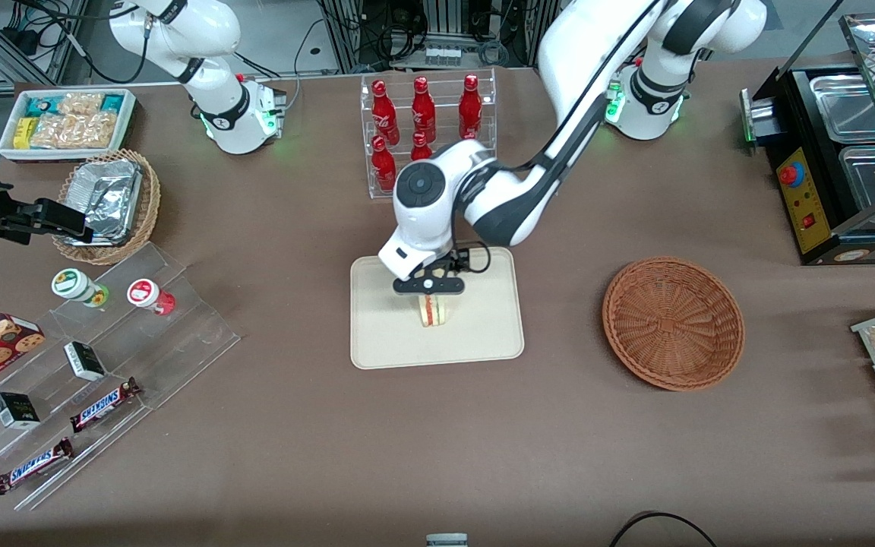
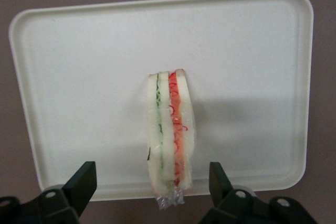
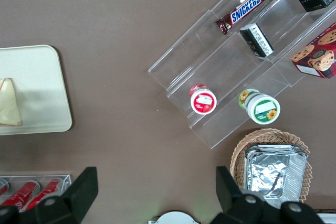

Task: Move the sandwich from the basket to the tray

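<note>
The sandwich [image 1: 432,310], a pale wedge with red and green filling in clear wrap, stands on its edge on the cream tray [image 1: 380,334]. My left gripper [image 1: 428,287] hangs just above it. In the left wrist view the gripper [image 2: 152,176] is open, with the sandwich [image 2: 170,129] between the two fingers and touching neither, and the tray [image 2: 79,77] spreads under it. The reddish-brown wicker basket [image 1: 673,323] sits empty beside the tray, toward the working arm's end of the table. The right wrist view shows the tray's rim [image 3: 37,87] and part of the sandwich [image 3: 9,103].
A clear rack of red bottles [image 1: 426,121] stands farther from the front camera than the tray. A tiered acrylic stand [image 1: 96,365] with snacks and a foil-lined tan basket [image 1: 107,197] lie toward the parked arm's end. A food warmer [image 1: 840,152] stands at the working arm's end.
</note>
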You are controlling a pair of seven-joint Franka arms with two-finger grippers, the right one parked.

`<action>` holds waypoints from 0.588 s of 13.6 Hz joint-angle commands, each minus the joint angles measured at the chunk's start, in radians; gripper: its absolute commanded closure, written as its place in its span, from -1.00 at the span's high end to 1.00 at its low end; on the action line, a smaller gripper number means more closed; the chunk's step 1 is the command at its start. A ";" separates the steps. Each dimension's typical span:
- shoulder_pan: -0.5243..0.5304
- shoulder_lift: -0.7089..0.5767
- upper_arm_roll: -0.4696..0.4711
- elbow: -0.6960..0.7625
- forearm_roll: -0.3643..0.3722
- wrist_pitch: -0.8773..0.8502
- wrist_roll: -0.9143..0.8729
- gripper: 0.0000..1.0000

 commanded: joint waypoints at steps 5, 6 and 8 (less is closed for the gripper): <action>0.159 -0.286 0.000 -0.064 0.005 -0.269 0.007 1.00; 0.180 -0.329 -0.001 -0.102 0.005 -0.276 0.030 1.00; 0.234 -0.434 0.000 -0.206 0.001 -0.279 0.125 1.00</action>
